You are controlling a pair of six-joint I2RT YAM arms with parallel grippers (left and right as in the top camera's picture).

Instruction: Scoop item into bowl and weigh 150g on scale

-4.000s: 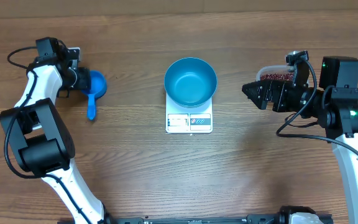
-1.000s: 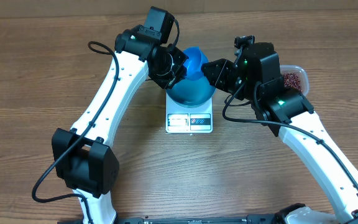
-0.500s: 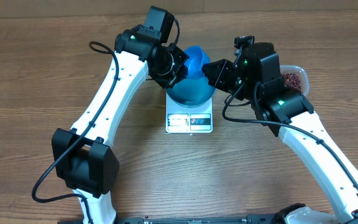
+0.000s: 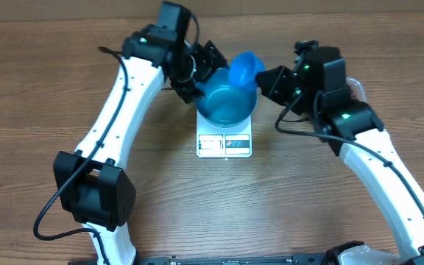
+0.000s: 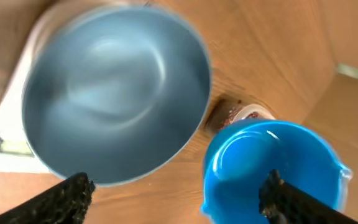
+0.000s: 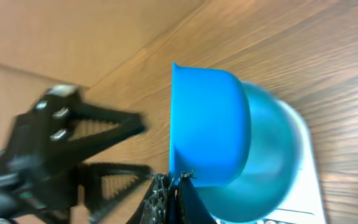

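As scoop (image 4: 243, 68) overhangs bowl's (image 4: 223, 110) rim — tilted.

Print on the scale (image 4: 224, 145) — unreadable, too small.

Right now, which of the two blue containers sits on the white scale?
The large deep bowl sits on the scale. The smaller blue scoop does not: the right gripper, shut on it, holds it in the air above the bowl's rim.

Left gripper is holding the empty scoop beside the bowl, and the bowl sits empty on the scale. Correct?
No: the right gripper holds the scoop, per the right wrist view; the left gripper is open. The rest is right.
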